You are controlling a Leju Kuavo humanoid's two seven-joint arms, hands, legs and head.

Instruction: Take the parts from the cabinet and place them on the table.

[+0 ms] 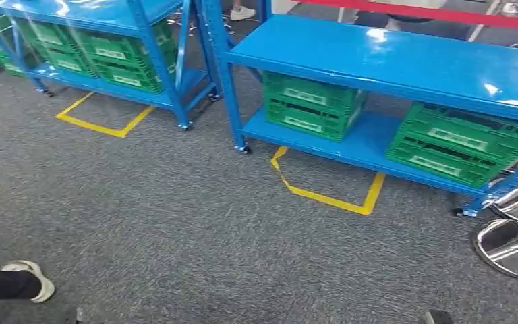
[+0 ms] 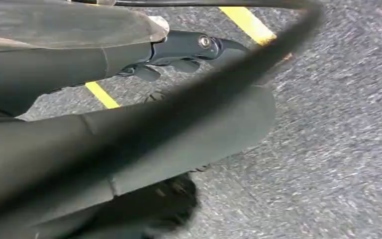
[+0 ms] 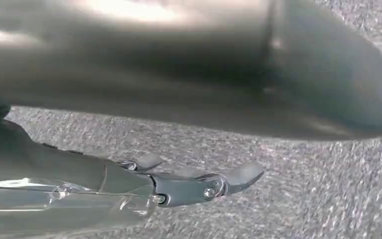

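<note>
Two blue racks stand ahead on grey carpet, one at the left (image 1: 94, 13) and one at the right (image 1: 391, 61). Green crates sit on their lower shelves: several at the left (image 1: 118, 57), two in the middle (image 1: 310, 104) and two at the right (image 1: 458, 142). What the crates hold is hidden. My left hand (image 2: 179, 55) hangs over the carpet with its fingers stretched out and nothing in them. My right hand (image 3: 199, 181) hangs the same way, holding nothing.
Yellow tape outlines mark the floor before the left rack (image 1: 101, 125) and the right rack (image 1: 330, 199). A person's shoe and dark trouser leg (image 1: 30, 277) are at the lower left. A chrome stool base (image 1: 512, 246) stands at the right edge.
</note>
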